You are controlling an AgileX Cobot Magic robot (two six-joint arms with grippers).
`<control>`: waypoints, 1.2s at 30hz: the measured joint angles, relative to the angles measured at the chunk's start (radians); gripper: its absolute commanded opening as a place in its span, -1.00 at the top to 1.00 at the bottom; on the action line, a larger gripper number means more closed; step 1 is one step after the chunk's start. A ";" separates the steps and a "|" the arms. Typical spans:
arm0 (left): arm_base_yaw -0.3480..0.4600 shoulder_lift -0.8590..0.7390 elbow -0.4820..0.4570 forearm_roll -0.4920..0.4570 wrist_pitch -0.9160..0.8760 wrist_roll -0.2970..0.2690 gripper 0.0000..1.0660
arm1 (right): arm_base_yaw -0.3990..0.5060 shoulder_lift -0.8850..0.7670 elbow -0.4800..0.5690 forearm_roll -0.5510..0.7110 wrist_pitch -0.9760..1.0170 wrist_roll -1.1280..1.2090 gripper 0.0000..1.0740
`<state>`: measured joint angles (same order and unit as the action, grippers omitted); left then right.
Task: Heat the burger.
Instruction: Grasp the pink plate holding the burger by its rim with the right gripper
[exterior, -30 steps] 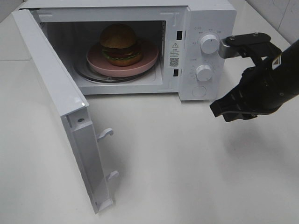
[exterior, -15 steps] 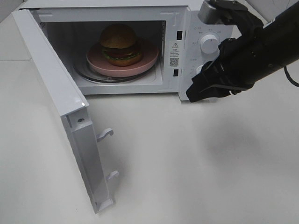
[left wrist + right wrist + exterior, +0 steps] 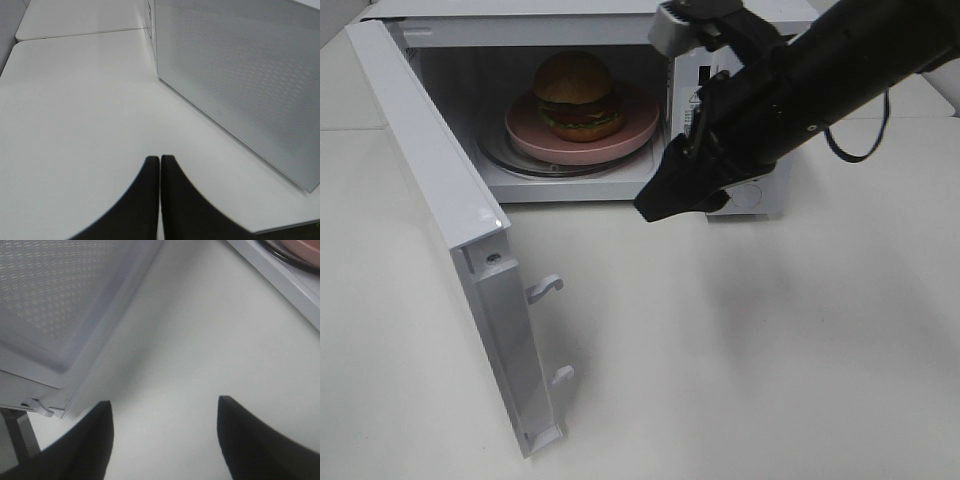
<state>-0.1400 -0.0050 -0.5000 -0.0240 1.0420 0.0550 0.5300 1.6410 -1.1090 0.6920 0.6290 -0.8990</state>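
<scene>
The burger (image 3: 575, 95) sits on a round pink plate (image 3: 630, 135) inside the white microwave (image 3: 570, 20), on its glass turntable. The microwave door (image 3: 450, 230) stands swung wide open toward the front left. My right gripper (image 3: 665, 205) hangs in front of the oven's right side, below and to the right of the burger, and the arm covers the control panel. Its fingers (image 3: 90, 445) are spread wide apart with nothing between them in the right wrist view. My left gripper (image 3: 160, 172) is shut and empty over the table, beside the door's outer face (image 3: 240, 75).
The door's two latch hooks (image 3: 545, 288) stick out from its free edge toward the table's middle. A cable (image 3: 855, 140) loops off the right arm. In the right wrist view the door's perforated panel (image 3: 65, 295) and a bit of the oven's sill (image 3: 280, 280) show.
My right arm has swung left from beside the control knobs to the front of the oven opening. Its jaws have spread apart. Burger, plate and door have not moved.
</scene>
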 measured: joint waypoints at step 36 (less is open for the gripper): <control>0.000 0.000 0.000 0.000 0.000 0.000 1.00 | 0.245 0.257 -0.236 -0.835 -0.297 0.007 -0.08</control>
<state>-0.1400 -0.0050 -0.5000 -0.0240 1.0420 0.0550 0.7750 1.8980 -1.3450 -0.1430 0.3320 -0.8920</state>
